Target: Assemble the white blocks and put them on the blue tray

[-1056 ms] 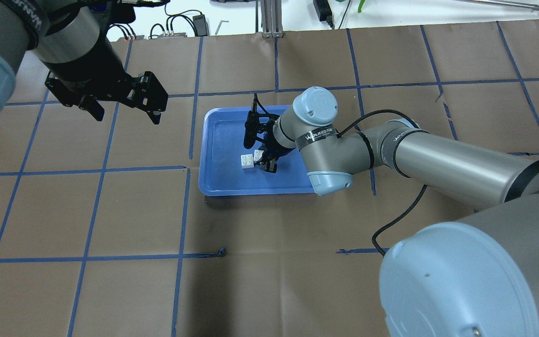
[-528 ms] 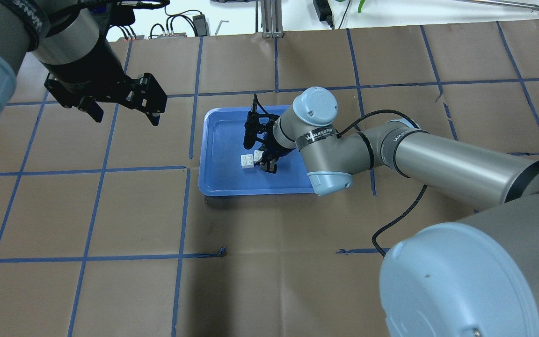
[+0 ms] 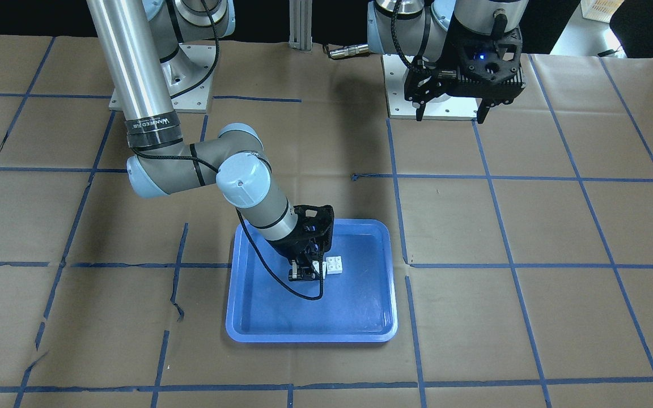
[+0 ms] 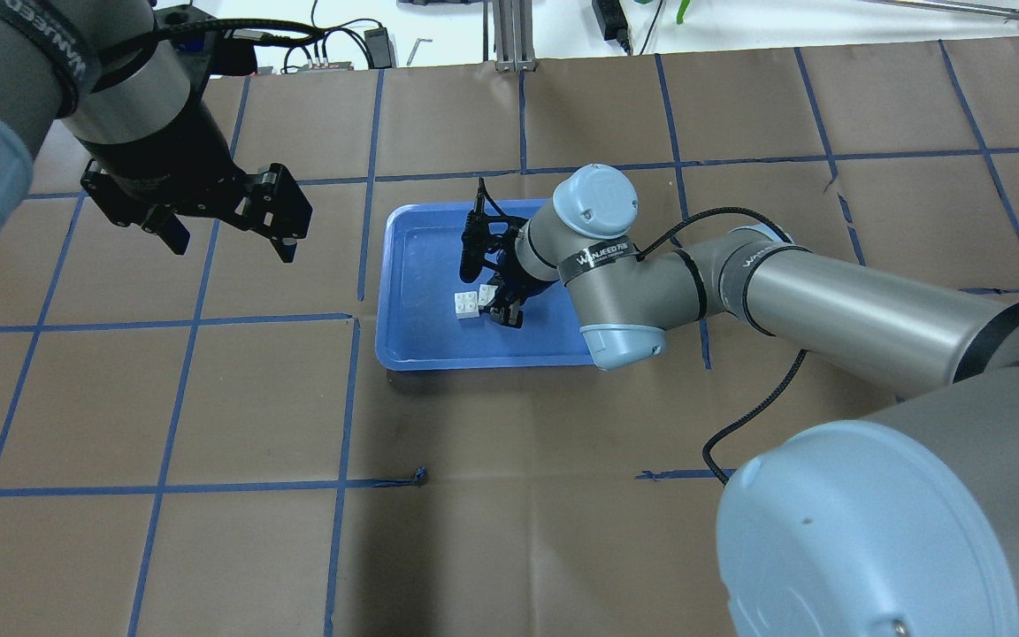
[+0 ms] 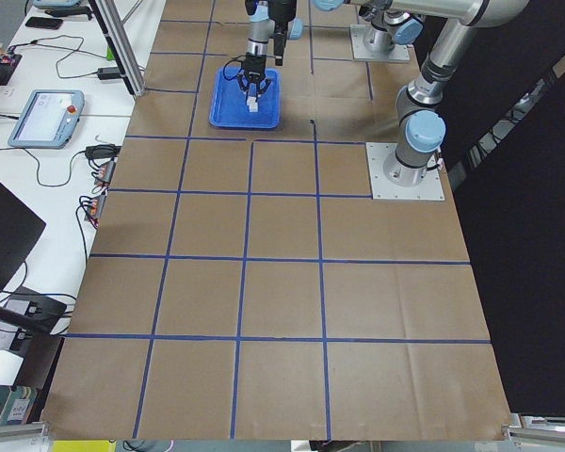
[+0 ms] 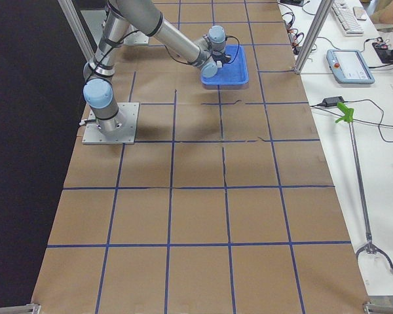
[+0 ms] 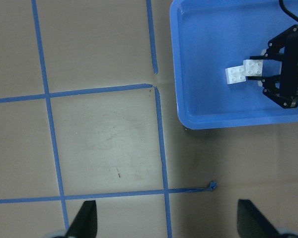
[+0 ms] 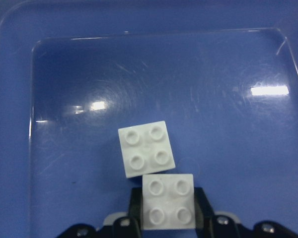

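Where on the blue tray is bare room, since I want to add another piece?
The far half of the blue tray, between the white blocks and the rim away from the robot, is bare. Crowded: the middle, where the right gripper holds one block beside the other.

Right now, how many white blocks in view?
2. One white block lies loose on the blue tray. The other block is right beside it, gripped between the right pincer fingers. None appear hidden.
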### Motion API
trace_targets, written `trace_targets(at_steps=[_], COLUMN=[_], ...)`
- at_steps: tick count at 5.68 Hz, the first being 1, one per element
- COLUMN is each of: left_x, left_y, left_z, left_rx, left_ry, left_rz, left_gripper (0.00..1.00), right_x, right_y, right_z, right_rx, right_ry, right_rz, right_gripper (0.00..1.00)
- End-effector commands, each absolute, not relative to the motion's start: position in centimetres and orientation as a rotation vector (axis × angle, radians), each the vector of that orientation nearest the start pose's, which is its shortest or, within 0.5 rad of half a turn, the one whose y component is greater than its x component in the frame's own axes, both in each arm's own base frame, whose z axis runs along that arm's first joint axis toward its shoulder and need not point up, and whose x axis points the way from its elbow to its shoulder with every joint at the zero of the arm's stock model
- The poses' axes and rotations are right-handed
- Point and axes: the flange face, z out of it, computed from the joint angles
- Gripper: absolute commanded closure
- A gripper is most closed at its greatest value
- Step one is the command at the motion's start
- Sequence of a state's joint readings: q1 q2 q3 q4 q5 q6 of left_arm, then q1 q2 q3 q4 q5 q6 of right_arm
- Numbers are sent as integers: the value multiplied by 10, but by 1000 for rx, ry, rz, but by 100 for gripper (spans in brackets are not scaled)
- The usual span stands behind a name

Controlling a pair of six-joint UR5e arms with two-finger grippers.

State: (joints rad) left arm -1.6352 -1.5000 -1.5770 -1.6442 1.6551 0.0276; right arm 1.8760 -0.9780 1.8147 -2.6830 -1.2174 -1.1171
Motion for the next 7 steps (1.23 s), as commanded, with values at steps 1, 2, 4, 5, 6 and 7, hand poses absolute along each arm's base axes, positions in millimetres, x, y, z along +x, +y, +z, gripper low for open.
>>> trace_targets(at_steps=[1,2,4,5,6,7], left_x=[-157,-153,-145,-150,-154,-152], left_y=[-448,-453,-457,-453,-441,-434], left_z=[511,523,524,526,530,527], left_rx=[157,137,111,127,146,142], left_ry=[3042,3045,3054,3052,3048,3046], left_rz=[18,-21,-31,-37,-31,-24], left_gripper=[1,1,1,1,1,1], right_x=[347,347,347,348,348,348], right_y=[-542,-542,-543,-543,-543,-543], right_z=[161,161,161,162,162,163], right_rx=[-1917,-1910,-1910,-1912,-1919,-1920], right_ry=[2132,2137,2136,2134,2130,2129], right_rz=[-571,-570,-575,-575,-582,-583], right_gripper=[46,32,8,17,33,34])
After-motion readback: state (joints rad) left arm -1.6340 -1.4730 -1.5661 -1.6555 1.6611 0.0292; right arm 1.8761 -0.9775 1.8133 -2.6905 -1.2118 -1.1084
